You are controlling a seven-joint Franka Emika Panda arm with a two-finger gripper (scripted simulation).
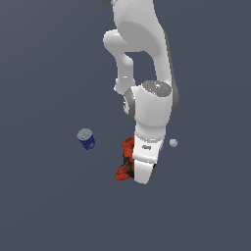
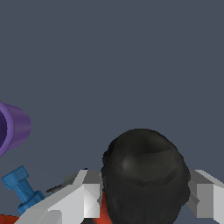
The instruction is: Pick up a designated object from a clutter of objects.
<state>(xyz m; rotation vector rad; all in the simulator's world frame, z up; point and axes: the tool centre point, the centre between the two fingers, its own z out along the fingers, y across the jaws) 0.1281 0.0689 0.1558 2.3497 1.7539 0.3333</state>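
Observation:
The orange-red and black power drill (image 1: 126,159) lies on the dark floor, half hidden under my white hand (image 1: 146,159) in the exterior view. In the wrist view its rounded black part (image 2: 144,175) fills the space between my gripper's (image 2: 146,199) two fingers. One finger (image 2: 89,194) presses on one side of it and the other finger (image 2: 205,199) on the opposite side. A strip of the drill's orange-red body (image 2: 105,212) shows beside one finger. The fingertips themselves show in the wrist view.
A blue can with a grey lid (image 1: 86,138) stands to the exterior view's left of the drill. A small white ball (image 1: 173,142) lies to the right of my hand. A purple cup (image 2: 13,127) and a small blue piece (image 2: 22,188) lie close to the gripper.

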